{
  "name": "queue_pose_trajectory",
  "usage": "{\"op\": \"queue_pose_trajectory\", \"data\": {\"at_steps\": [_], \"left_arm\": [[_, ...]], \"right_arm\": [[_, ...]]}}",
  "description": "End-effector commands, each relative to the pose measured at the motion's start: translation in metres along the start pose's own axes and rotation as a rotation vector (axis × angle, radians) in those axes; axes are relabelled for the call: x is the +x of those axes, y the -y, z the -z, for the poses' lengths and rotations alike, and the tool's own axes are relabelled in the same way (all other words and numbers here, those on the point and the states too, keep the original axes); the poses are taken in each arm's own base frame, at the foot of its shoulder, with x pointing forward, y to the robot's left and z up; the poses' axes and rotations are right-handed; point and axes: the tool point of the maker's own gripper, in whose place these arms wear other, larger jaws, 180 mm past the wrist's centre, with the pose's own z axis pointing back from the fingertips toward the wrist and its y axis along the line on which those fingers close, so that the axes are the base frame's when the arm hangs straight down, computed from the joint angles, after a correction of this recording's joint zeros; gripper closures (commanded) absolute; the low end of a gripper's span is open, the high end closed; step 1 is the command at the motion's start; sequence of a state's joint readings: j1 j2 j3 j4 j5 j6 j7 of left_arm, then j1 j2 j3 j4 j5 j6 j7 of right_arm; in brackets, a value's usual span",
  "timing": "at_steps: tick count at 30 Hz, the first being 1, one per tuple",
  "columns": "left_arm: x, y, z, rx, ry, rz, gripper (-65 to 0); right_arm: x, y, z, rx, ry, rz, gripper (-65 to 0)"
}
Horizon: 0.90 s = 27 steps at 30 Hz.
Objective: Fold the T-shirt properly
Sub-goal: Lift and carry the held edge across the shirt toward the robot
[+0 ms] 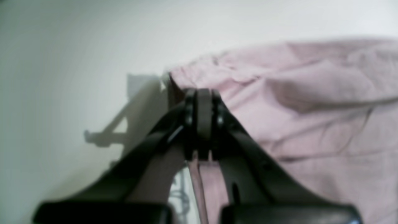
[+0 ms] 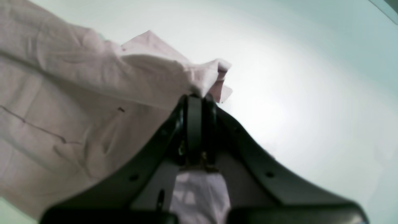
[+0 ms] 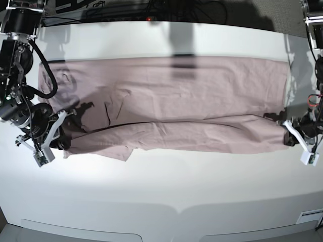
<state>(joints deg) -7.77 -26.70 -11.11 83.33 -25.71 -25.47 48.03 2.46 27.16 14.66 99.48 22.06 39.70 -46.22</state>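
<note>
The mauve-pink T-shirt lies stretched wide across the white table, its near edge folded up over the middle. My left gripper is shut on the shirt's near right corner, with fabric pinched between the jaws in the left wrist view. My right gripper is shut on the near left corner, with bunched cloth at its tips in the right wrist view. Both hold the cloth well above the table.
Cables and dark equipment line the table's far edge. The table's near edge runs below the shirt, with a white tag at its right corner.
</note>
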Motion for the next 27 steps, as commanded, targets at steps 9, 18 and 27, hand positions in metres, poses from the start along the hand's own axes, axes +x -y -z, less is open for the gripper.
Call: {"op": "queue_pose_trajectory", "data": {"at_steps": [9, 18, 27], "left_arm": [[0.011, 0.013, -0.022, -0.001, 0.064, 0.082, 0.0], [0.027, 0.025, -0.042, 0.036, 0.098, 0.166, 0.0], [0.034, 0.030, -0.051, 0.054, 0.085, 0.214, 0.0]], "right_arm": [[-0.006, -0.009, -0.018, -0.002, 0.007, -0.032, 0.0], [-0.022, 0.019, -0.050, -0.100, 0.014, 0.024, 0.0], [-0.021, 0.041, -0.073, -0.162, 0.038, 0.072, 0.0]]}}
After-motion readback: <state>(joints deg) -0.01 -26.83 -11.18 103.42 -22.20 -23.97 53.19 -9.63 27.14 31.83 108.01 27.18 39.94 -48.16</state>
